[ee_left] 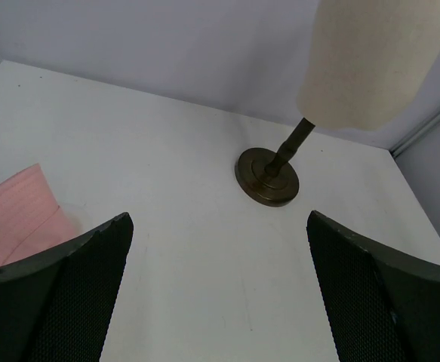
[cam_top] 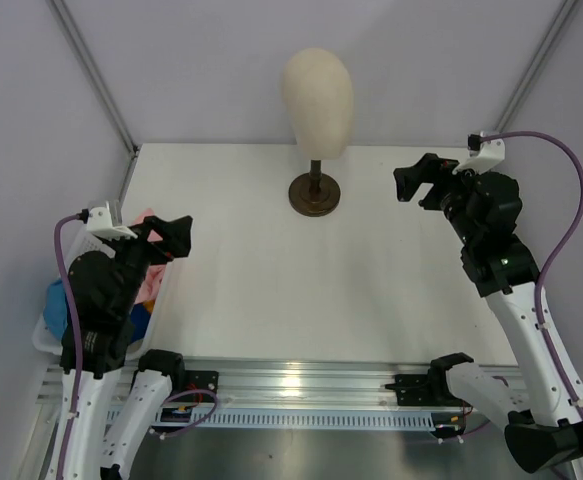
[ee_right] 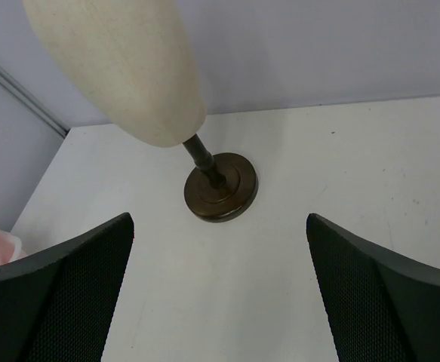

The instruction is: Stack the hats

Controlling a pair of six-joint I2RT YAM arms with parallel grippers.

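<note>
Pink hat (cam_top: 153, 280) and blue hat (cam_top: 56, 298) lie in white bin (cam_top: 41, 340).

A robotics lab cell: a white table (cam_top: 271, 290) boxed in by plain grey walls (cam_top: 191, 60), with an aluminium rail (cam_top: 301, 385) at 6 o'clock carrying the cabled left arm (cam_top: 96, 290) and right arm (cam_top: 491, 240).

Your desk (cam_top: 271, 290) is plain white. The mannequin head (cam_top: 317, 85) is cream, and its stand (cam_top: 314, 195) is dark brown. At your left you see the pink hat (ee_left: 16, 219), a blue hat (cam_top: 55, 300) and a yellow-orange hat (cam_top: 141, 320). The cables (cam_top: 580, 200) are purple. The pads (ee_left: 76, 302) of the jaws are black with a fine mesh pattern.
</note>
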